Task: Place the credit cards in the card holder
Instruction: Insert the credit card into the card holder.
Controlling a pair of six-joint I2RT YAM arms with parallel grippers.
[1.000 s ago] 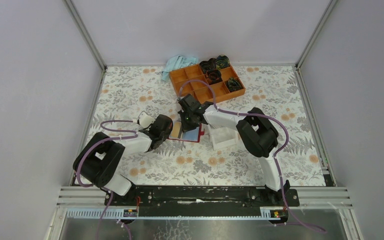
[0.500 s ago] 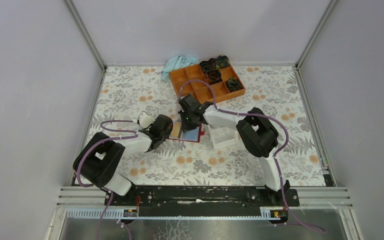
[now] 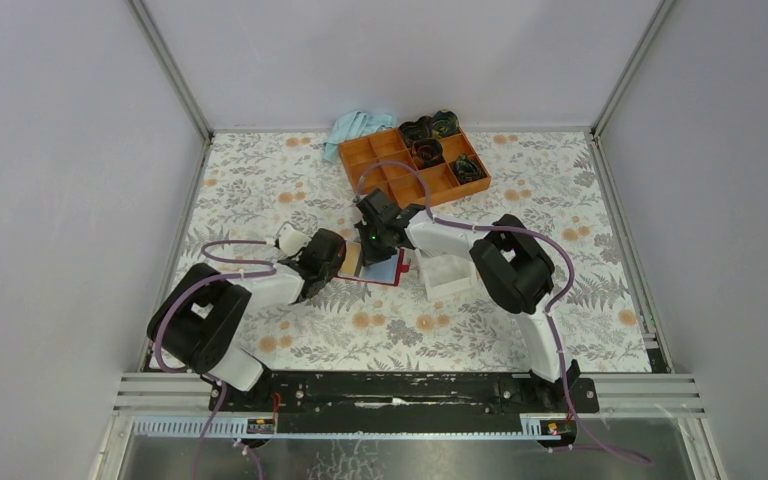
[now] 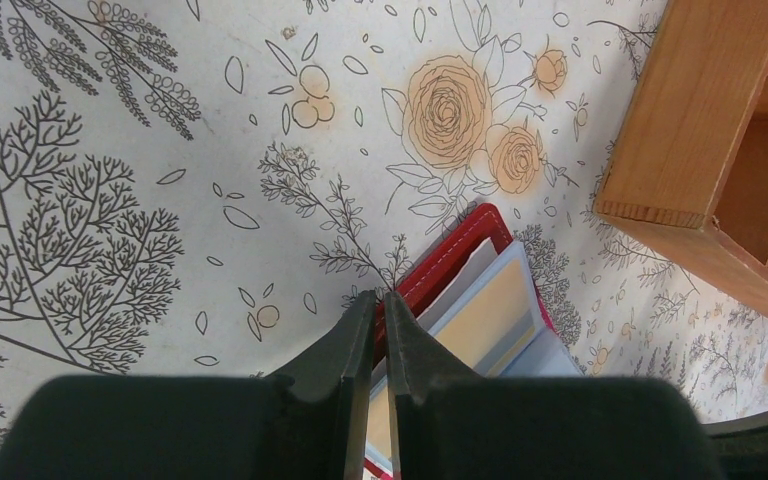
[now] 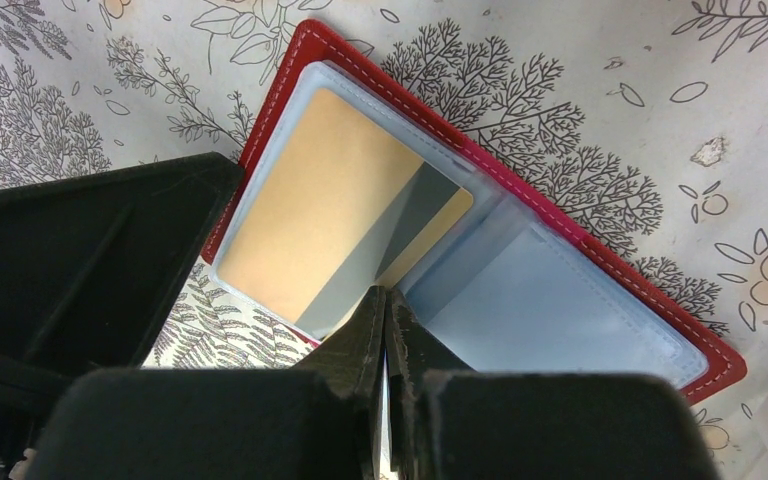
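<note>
The card holder (image 3: pixel 388 270) lies open on the floral tabletop (image 3: pixel 260 190), its red cover down and its pale inner pockets facing up. A tan-gold credit card (image 5: pixel 320 220) with a grey stripe sits inside the holder's left pocket. The pocket on the other side of the fold looks pale blue, and I cannot tell whether it has anything in it.

The left hand (image 4: pixel 380 305) is at the holder's left edge. Its two fingers are drawn close together and clamp the red cover and the left flap between them. The right hand (image 5: pixel 382 300) hangs directly over the holder's centre fold with its fingers pressed together. A thin pale edge shows in the slit between them, but I cannot tell whether it is a card.

A whitish clear box (image 3: pixel 448 277) rests just beside the holder on its right. An orange compartment tray (image 3: pixel 380 150) stands well beyond the holder's far side, with dark items in several of its cells. A light blue cloth (image 3: pixel 357 125) lies farther from the holder, at the tray's far left corner.
</note>
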